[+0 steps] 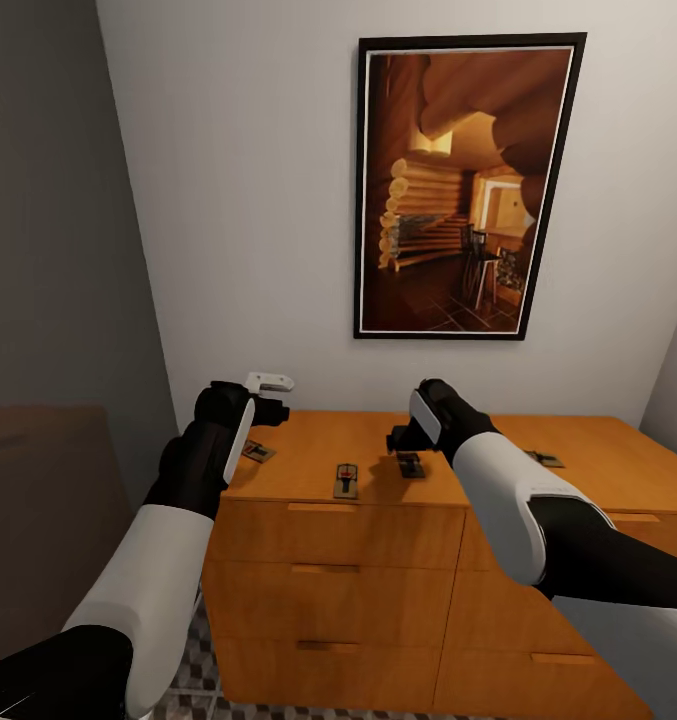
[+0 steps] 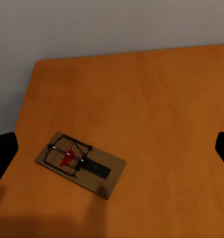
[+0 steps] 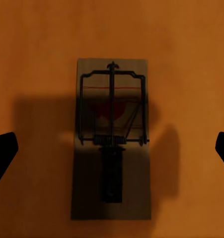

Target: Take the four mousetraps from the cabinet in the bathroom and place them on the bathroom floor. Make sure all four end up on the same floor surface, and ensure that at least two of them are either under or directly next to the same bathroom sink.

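Both sets of jaws are being held spread, nothing pinched. The right gripper (image 1: 403,440) is being poised directly over 1 mousetrap (image 3: 112,141), which is lying flat and centred between the fingertips; a straight descent, closing across the board's narrow sides, is judged best. The left gripper (image 1: 270,392) is being aimed at a second mousetrap (image 2: 81,163), lying skewed; wrist rotation is advised. 4 traps are being carried on the cabinet (image 1: 378,580) top. Beyond, a framed picture (image 1: 463,190) is being displayed on the white wall.
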You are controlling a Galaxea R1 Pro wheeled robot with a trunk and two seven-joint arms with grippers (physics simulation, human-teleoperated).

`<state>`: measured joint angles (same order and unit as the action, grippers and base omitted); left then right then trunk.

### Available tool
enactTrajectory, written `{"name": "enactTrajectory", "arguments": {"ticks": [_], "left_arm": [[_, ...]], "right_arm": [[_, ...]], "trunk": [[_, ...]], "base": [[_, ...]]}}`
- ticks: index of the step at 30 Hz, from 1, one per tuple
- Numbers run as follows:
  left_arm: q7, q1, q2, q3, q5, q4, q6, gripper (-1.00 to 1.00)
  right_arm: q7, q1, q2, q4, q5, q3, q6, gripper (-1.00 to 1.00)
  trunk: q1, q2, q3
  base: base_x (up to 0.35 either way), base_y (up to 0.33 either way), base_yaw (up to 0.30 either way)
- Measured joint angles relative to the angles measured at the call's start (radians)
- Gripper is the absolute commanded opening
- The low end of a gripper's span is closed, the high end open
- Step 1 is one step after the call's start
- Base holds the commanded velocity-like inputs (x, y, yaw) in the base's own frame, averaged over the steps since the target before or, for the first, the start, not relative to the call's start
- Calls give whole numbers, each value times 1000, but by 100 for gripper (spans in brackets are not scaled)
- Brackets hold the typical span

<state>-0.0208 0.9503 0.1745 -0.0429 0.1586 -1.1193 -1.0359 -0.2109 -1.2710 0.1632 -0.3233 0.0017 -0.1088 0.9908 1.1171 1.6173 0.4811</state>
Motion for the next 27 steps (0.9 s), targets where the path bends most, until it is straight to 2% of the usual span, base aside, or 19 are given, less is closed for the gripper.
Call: {"name": "enactTrajectory", "arguments": {"ticks": [18, 27], "left_arm": [[0, 0, 0, 0, 0, 1, 0, 100], [0, 0, 0, 0, 0, 1, 0, 100]], "right_arm": [[0, 0, 1, 27, -1, -6, -8, 100], [0, 0, 0, 27, -5, -31, -8, 100]], "trunk": [[0, 0, 0], [0, 0, 0]], "base": [[0, 0, 0], [0, 0, 0]]}}
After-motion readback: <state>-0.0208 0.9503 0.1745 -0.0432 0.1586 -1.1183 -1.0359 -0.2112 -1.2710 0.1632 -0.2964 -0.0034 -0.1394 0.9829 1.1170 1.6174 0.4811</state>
